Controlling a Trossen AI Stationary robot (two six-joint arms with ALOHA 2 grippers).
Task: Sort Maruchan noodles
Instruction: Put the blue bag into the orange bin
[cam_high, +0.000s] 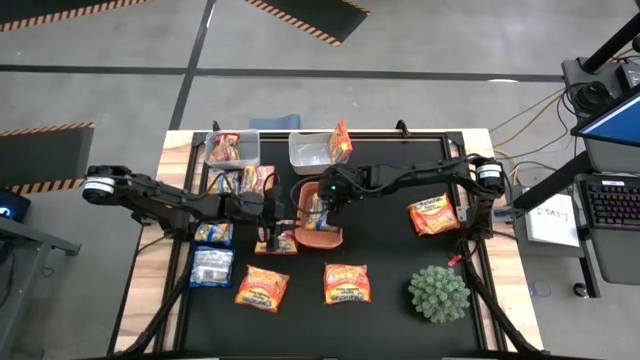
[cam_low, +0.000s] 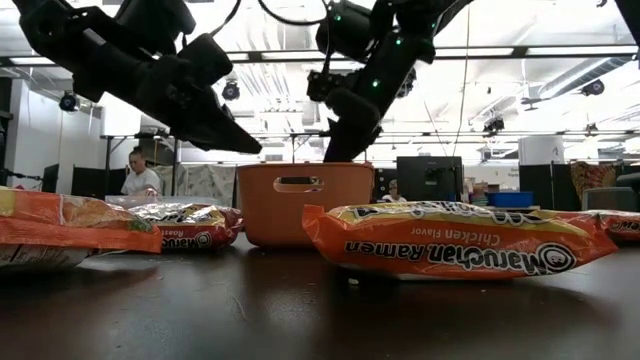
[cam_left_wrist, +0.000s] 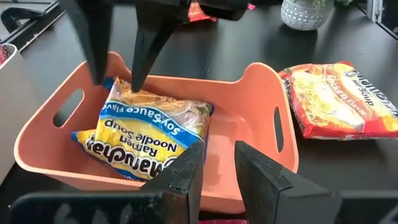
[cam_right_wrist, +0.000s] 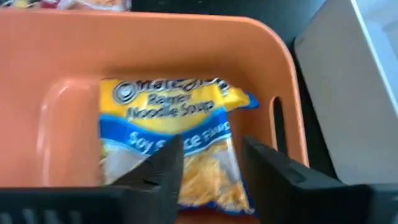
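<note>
The right gripper (cam_high: 318, 207) hangs over the orange tray (cam_high: 334, 238) near the middle of the desk (cam_high: 390, 320). Its jaws stand apart just above a blue-and-yellow noodle packet (cam_right_wrist: 177, 134) that lies in the tray, and from the left wrist view the two dark fingers (cam_left_wrist: 146, 43) point down at the packet's upper edge; whether they touch it cannot be told. The packet rests tilted against one long wall of the tray, its label reading soy sauce flavour.

The left gripper (cam_high: 270, 212) sits just beside the tray on the left arm's side, jaws a little apart and empty, aimed at the tray's wall.

Other noodle packets are spread over the desk: an orange one (cam_high: 262, 288) and another orange one (cam_high: 347, 284) near the front edge, a pale silvery-blue one (cam_high: 211, 267) to their left, a blue-and-yellow one (cam_high: 213, 234) just behind that, and an orange one (cam_high: 434, 215) well apart on the right. An orange packet (cam_high: 276, 243) lies just beside the tray under the left gripper. At the back, a clear bin (cam_high: 234, 150) holds orange packets, and a second clear bin (cam_high: 312, 153) has an orange packet (cam_high: 341, 141) leaning upright at its corner. A spiky green plant ball (cam_high: 438, 293) stands near the front right
</note>
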